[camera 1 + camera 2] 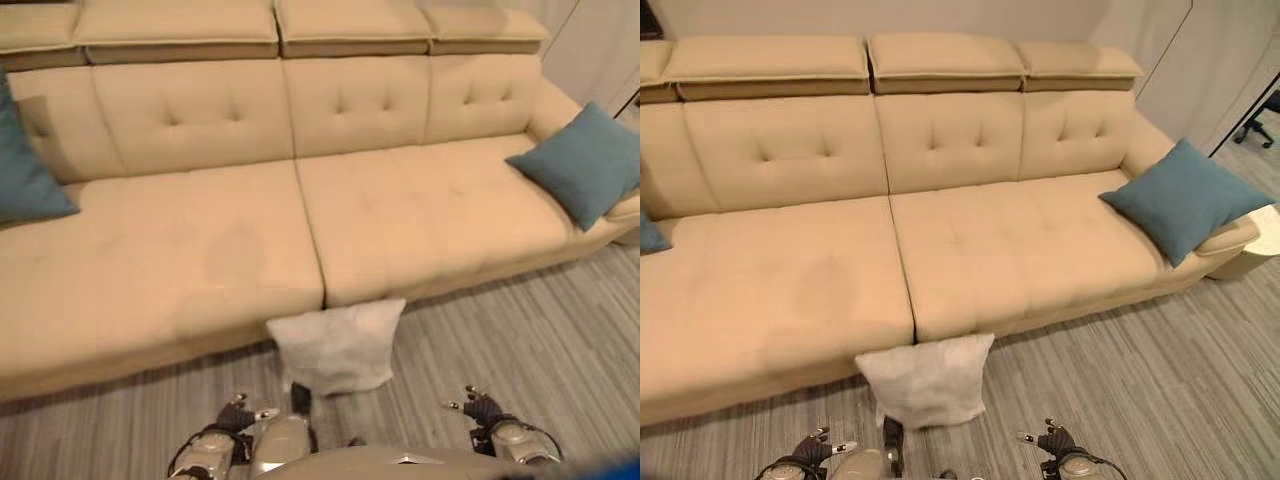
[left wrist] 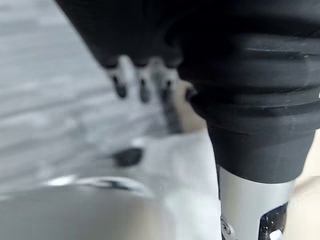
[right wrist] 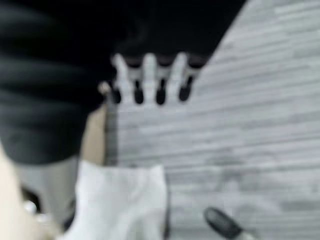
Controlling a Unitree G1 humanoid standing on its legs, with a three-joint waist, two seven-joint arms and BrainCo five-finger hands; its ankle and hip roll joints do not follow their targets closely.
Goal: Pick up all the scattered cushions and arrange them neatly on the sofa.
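1. Nearest you: left hand (image 1: 238, 413) and right hand (image 1: 480, 407) sit low at the bottom edge of the eye views, above the grey striped floor (image 1: 540, 340). Both are cut off at the wrist by the frame. In the wrist views, the fingers (image 2: 142, 82) of the left and the fingers (image 3: 150, 75) of the right hang straight and relaxed, holding nothing.
2. White cushion (image 1: 338, 345) stands on the floor, leaning against the sofa front at the seam btw the two seat sections, just ahead of the left hand. Its long axis runs along the sofa front; broad face toward you. Its back side is hidden.
3. Blue cushion (image 1: 1185, 198) leans on the sofa's right armrest, one corner up, diamond-wise.
4. Second blue cushion (image 1: 25, 165) at the far left end, cut off by the frame edge; you can't see its full shape.
5. Sofa (image 1: 200, 240) seat btw the two blue cushions is bare. Open floor to the right of the white cushion.
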